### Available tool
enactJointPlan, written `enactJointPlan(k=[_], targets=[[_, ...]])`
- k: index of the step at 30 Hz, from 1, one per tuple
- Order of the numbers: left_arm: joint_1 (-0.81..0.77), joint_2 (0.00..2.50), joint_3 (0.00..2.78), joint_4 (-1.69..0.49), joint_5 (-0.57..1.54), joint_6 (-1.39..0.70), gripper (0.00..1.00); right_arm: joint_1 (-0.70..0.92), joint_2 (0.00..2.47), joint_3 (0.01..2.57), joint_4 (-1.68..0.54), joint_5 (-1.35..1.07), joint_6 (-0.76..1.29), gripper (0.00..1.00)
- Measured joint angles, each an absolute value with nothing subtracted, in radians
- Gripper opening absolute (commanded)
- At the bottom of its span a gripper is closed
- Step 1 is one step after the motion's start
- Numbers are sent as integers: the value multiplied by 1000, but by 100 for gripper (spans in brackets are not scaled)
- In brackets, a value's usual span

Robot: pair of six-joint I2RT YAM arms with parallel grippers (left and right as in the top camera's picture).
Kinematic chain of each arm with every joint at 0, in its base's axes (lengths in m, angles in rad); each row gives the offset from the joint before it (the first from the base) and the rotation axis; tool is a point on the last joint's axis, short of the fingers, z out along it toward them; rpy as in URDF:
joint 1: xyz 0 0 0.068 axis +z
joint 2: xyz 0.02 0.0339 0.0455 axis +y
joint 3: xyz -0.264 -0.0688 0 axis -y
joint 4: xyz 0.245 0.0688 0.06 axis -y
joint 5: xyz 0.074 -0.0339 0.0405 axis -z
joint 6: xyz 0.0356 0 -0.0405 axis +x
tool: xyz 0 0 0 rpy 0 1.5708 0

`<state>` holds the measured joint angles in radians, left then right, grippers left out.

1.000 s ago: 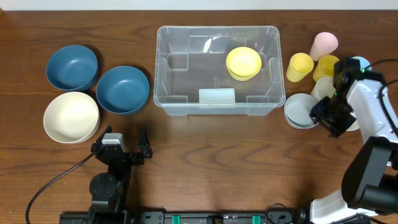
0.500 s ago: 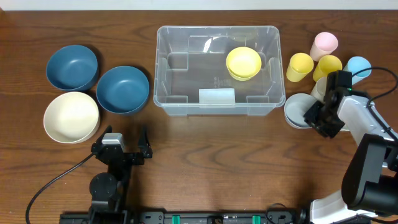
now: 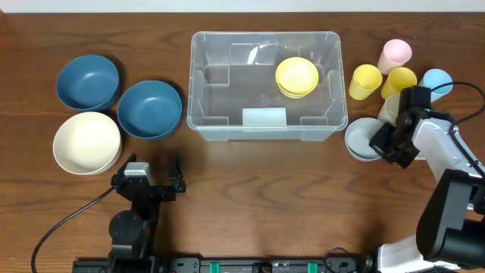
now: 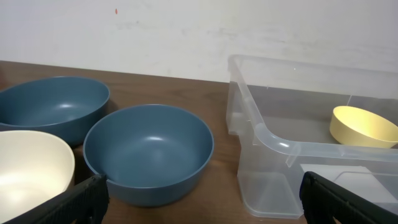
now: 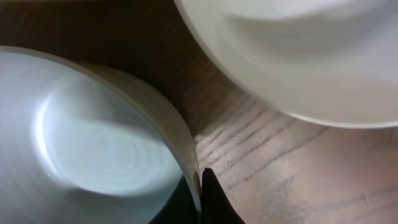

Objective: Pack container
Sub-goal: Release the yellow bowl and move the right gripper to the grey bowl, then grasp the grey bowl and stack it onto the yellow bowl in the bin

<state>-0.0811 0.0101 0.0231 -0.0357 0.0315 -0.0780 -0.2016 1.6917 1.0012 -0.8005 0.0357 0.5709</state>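
Clear plastic, the container point(image 3: 242, 89) sits mid-tabletop point(image 3: 303, 197), a yellow bowl point(image 3: 296, 76) inside. Just beside it, the right gripper point(image 5: 200, 186) pinches a pale bowl point(image 3: 359, 136) by the rim, fingertips hidden overhead beneath the arm point(image 3: 447, 152). The left gripper point(image 3: 149, 173) stands spread wide.

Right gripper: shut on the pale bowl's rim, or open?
Shut on it. In the right wrist view the right gripper has its dark fingertips pinched on the thin rim of the pale bowl.
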Motion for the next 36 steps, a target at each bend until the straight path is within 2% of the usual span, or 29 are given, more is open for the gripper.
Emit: enactJointPlan(k=[8,16,20,25,30,36], targets=[[-81,10,23,-35,31,-78,98,-202,1512,1051,-991,51,536,1],[-81,10,23,-36,31,-78,98,-202,1214,1322,-1172,32,476,2],[-81,10,23,-36,31,-78,98,-187,1130,1407,-1140,-54,399,3],[-81,10,23,-36,31,-78,98,-69,1126,1460,-1018,-113,342,2],[-81,10,23,-36,31,-78,98,107,1235,1466,-826,-107,310,4],[-81,10,23,-36,31,-78,98,241,1431,1502,-754,-1,274,4]])
